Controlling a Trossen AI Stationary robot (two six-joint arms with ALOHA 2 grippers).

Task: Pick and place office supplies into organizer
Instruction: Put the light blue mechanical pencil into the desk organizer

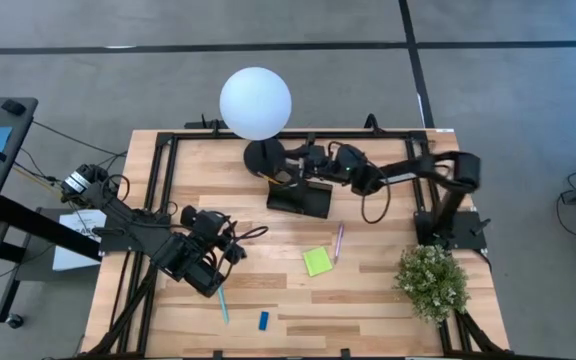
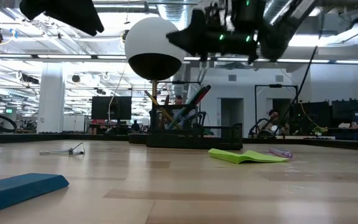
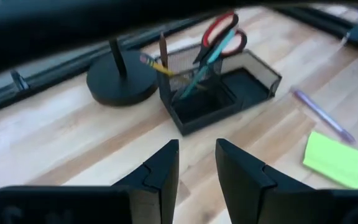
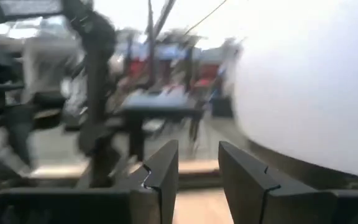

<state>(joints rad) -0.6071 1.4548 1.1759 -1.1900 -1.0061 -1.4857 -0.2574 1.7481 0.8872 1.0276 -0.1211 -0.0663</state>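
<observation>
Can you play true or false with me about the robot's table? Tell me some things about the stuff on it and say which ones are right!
1. The red-handled scissors stand inside the black organizer. True.
2. The green sticky pad is inside the organizer. False: it lies on the wooden table, apart from the organizer.
3. The left gripper holds a pen. False: nothing is between its fingers.
4. A purple pen lies beside the sticky pad. True.
5. The blue eraser sits on the lamp base. False: it lies on the table near the front edge.
</observation>
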